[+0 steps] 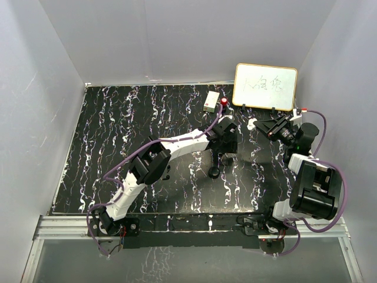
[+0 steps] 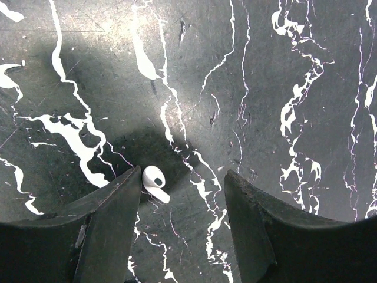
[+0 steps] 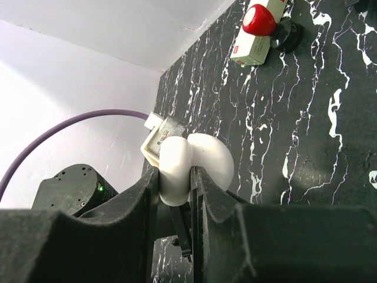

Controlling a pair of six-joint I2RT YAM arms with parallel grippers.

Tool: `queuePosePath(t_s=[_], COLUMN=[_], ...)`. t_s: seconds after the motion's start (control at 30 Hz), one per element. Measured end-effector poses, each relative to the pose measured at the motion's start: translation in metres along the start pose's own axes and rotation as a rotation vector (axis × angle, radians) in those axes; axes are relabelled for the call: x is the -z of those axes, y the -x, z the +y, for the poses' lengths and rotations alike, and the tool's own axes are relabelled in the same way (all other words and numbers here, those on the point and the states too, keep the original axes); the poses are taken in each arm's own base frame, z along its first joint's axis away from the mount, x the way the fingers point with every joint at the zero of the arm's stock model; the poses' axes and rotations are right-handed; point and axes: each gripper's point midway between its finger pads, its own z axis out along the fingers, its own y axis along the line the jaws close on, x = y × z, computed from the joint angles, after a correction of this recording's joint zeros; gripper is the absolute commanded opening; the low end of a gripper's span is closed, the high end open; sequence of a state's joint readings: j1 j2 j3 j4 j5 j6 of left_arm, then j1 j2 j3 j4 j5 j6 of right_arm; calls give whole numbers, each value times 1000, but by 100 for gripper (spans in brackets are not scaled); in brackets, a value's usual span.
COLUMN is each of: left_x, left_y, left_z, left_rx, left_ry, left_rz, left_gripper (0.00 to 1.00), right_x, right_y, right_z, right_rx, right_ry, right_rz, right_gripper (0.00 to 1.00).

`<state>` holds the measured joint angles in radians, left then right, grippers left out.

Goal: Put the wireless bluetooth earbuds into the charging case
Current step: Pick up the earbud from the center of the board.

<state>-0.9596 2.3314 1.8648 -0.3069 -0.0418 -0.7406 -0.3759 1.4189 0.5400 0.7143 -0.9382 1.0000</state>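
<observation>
Left wrist: left gripper (image 2: 182, 180) released around white earbud (image 2: 154, 183); right gripper (image 3: 175, 177) grasping charging case (image 3: 206, 158).

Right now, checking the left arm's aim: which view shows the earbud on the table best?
Left wrist: the white earbud lies beside one finger of the open left gripper. In the top external view it cannot be made out; the right wrist view misses it.

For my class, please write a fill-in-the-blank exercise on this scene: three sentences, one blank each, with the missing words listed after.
1. The earbud lying on the table is ___ in colour.
2. It lies between the fingers of the left gripper, whose jaws are ___.
3. The right gripper is shut on the charging case, while the ___ gripper holds nothing.

Missing words: white; open; left.
</observation>
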Motion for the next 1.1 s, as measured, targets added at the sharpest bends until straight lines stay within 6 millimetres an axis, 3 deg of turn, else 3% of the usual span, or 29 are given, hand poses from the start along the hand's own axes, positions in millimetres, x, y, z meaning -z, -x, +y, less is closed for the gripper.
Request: queuePosePath(t_s=[0.6,0.97,1.1], left_x=[1,2,3], left_y=[-1,0,-1], left_z=[12,22,25], left_rx=[-33,-52,-59], left_ry=[66,116,131], left_rz=[-5,-16,-11], left_gripper=[50,32,31], right_x=[2,2,2], right_y=[-3,-3,-3], right_z=[-3,-4,-3], right_rx=[-10,-11,-11], right_ry=[-5,-7,-6], right_rz=[4,1,1], right_gripper=[0,0,0])
